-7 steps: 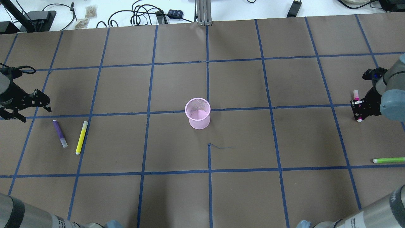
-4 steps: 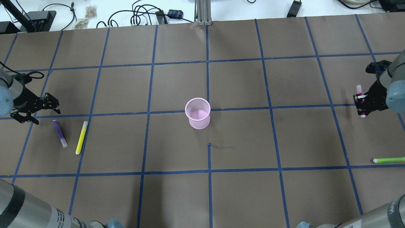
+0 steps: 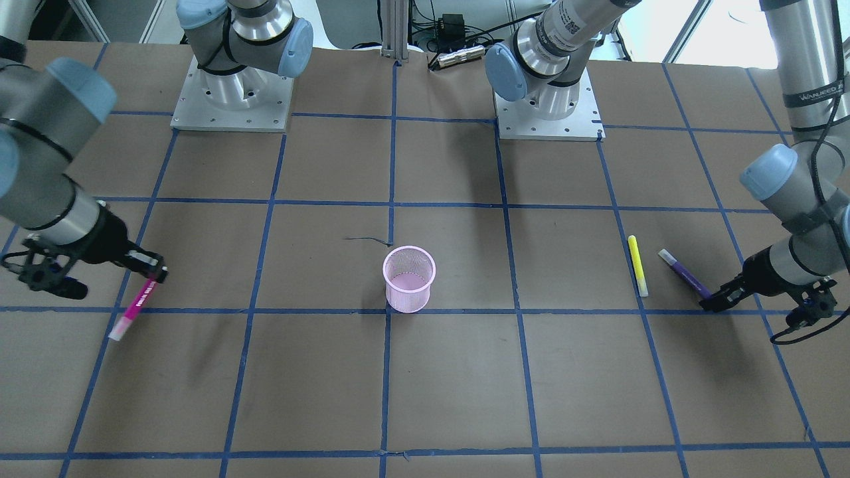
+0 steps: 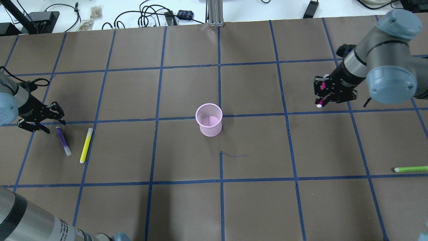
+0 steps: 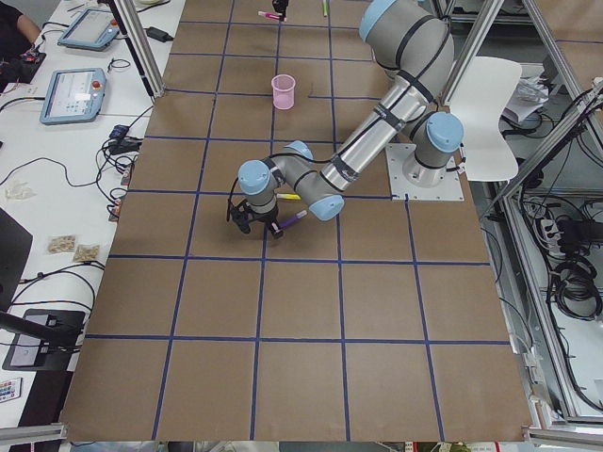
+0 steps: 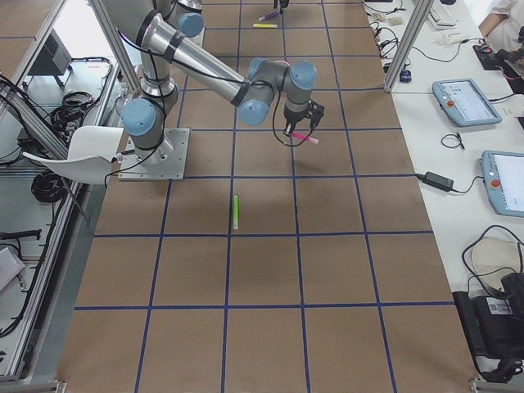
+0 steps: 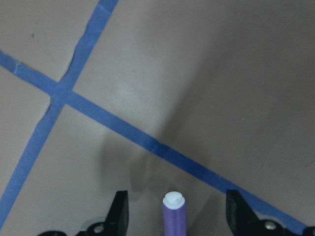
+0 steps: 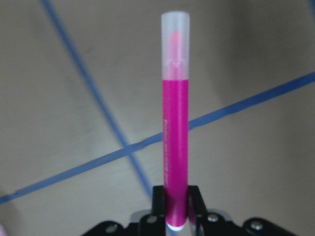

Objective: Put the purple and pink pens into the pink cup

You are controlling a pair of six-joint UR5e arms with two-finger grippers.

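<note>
The pink pen (image 8: 175,123) is clamped by one end in the right claw (image 4: 329,93), which has swung in from the table's edge. The pink cup (image 4: 210,129) is still well apart from it, between the two claws. The left claw (image 4: 54,126), fingers wide, has dropped to straddle the purple pen's (image 4: 63,141) near end, so a grab looks next. A yellow pen (image 4: 86,145) lies just beyond. Underneath is brown paper (image 4: 187,90) gridded with blue tape (image 4: 219,83); cables (image 4: 150,18) trail over a white bench (image 4: 117,10) behind

We see bright, even overhead light; soft shadows smudge the tabletop (image 4: 254,90) either side of the cup (image 4: 209,119); wrist views blur.
</note>
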